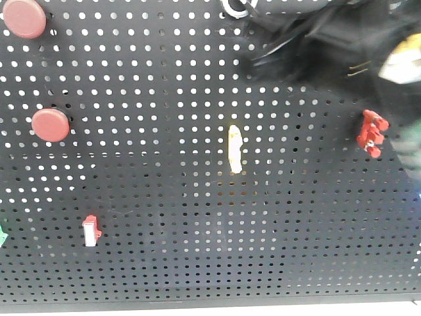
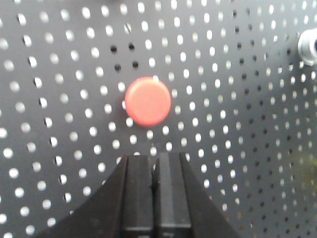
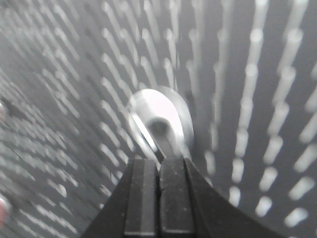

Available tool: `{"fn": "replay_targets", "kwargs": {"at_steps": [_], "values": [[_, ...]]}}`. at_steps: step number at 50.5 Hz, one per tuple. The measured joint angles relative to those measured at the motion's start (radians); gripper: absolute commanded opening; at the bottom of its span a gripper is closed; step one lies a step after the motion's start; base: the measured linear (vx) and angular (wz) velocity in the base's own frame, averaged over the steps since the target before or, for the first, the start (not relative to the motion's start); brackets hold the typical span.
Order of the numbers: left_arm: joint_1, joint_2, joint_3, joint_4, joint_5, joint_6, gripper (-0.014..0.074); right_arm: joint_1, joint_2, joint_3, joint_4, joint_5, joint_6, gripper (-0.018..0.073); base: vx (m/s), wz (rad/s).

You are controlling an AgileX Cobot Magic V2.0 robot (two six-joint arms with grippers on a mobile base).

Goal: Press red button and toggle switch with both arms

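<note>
Two alike red buttons sit on the black pegboard (image 1: 164, 197), one at the top left (image 1: 25, 18) and one below it (image 1: 50, 125). In the left wrist view one red button (image 2: 147, 101) lies just ahead of my left gripper (image 2: 154, 157), which is shut, empty and a little short of it; I cannot tell which of the two it is. The toggle switch (image 3: 161, 124), with its silvery ring and dark lever stub, is right at the tips of my shut right gripper (image 3: 159, 161). Its ring shows at the top edge (image 1: 237, 8), beside my blurred right arm (image 1: 329, 39).
A slim yellow lever (image 1: 235, 149) is mid-board. A red ribbed lever piece (image 1: 372, 132) is at the right, and a small red-and-white rocker (image 1: 91, 230) at the lower left. A silvery part (image 2: 308, 47) shows at the right edge of the left wrist view.
</note>
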Motion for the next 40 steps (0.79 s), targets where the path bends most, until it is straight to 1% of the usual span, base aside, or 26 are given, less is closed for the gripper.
{"fn": "replay_targets", "kwargs": {"at_steps": [8,12,24,40], "values": [[0.005,0.000,0.000,0.000,0.000,0.000,0.0001,0.000,-0.117,0.106,0.000,-0.027,-0.029,0.0000,0.00,0.00],[0.005,0.000,0.000,0.000,0.000,0.000,0.0001,-0.001,-0.139,0.141,0.000,-0.031,-0.038,0.0000,0.00,0.00],[0.005,0.000,0.000,0.000,0.002,0.000,0.0001,-0.001,-0.143,0.153,0.000,-0.005,-0.040,0.0000,0.00,0.00],[0.005,0.000,0.000,0.000,0.004,0.000,0.0001,-0.003,-0.143,0.153,0.000,-0.002,-0.040,0.0000,0.00,0.00]]}}
